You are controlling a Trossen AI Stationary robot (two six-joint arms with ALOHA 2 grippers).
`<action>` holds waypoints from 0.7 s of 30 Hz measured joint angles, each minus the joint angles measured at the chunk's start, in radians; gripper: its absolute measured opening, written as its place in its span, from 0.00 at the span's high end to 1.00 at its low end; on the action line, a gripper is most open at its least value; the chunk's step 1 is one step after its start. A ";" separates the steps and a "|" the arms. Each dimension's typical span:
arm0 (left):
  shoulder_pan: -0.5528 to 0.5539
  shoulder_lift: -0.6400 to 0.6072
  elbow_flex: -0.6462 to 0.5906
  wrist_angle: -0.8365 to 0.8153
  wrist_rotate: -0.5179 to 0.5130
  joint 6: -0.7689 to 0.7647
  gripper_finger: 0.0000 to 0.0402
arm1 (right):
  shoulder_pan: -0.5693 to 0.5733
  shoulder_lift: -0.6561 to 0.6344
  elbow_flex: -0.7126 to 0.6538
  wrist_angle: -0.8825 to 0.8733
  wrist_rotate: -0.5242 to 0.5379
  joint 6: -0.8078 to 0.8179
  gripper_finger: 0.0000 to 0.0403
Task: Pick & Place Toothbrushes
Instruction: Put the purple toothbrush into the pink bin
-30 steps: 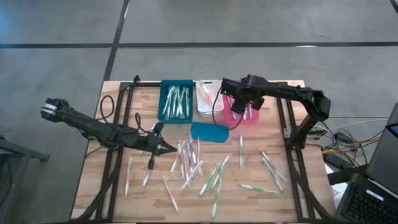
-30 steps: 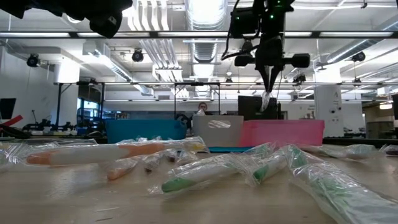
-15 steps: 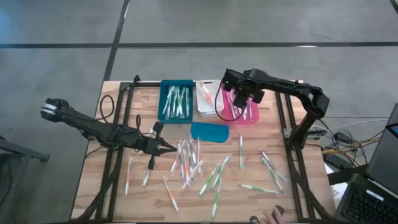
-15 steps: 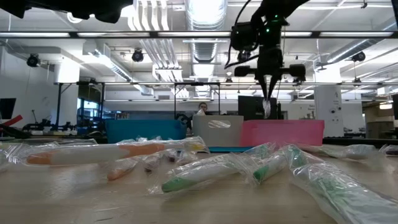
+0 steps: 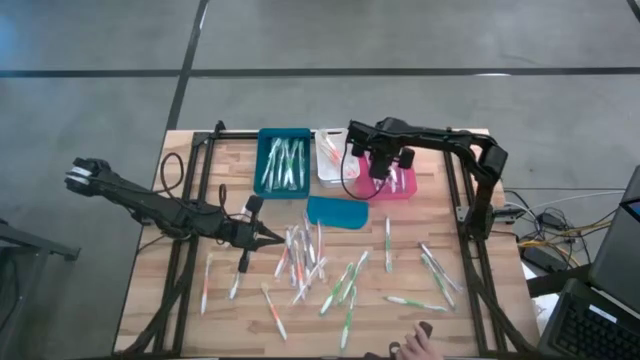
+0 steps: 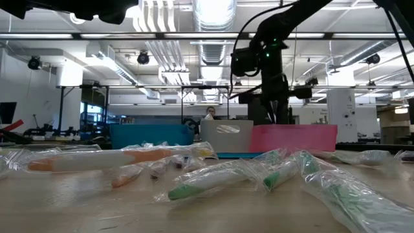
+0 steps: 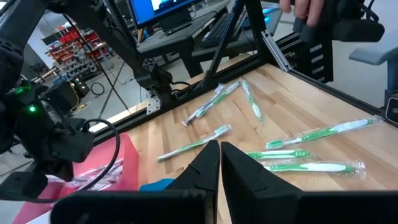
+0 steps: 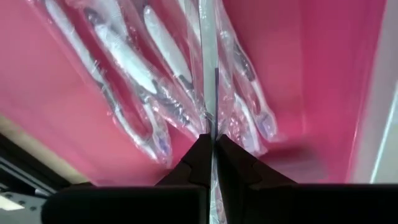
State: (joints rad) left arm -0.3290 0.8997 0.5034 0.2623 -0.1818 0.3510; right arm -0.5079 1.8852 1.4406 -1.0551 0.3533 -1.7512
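Above the pink plastic bin (image 5: pixel 397 185) at the table's back, right gripper (image 8: pixel 209 144) pinches a clear-wrapped toothbrush (image 8: pixel 209 74) over others lying inside. Left gripper (image 5: pixel 277 238), fingers together and empty, rests beside loose wrapped toothbrushes (image 5: pixel 345 285) scattered across the wooden tabletop (image 5: pixel 480 300).

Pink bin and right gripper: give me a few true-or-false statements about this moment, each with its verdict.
1. The right gripper is over the pink plastic bin, shut on a wrapped toothbrush. True.
2. The pink bin is empty. False: several wrapped toothbrushes lie in it.
3. The flat teal lid-like piece lies on the wooden table in front of the bins. True.
4. The left gripper holds a toothbrush. False: it is shut on nothing, above the table.
5. The blue bin stands to the right of the pink one in the high view. False: it is to the left.
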 joint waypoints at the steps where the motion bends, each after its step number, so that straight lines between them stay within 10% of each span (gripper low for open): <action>1: 0.000 0.000 0.000 0.000 0.000 -0.003 0.95 | 0.000 0.006 0.000 0.002 -0.004 0.000 0.98; 21: 0.000 0.000 -0.001 -0.001 0.000 -0.007 0.95 | -0.001 0.064 -0.005 0.036 -0.049 0.065 0.88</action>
State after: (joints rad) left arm -0.3290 0.8997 0.5026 0.2615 -0.1814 0.3444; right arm -0.5091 1.9495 1.4357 -1.0190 0.3046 -1.6865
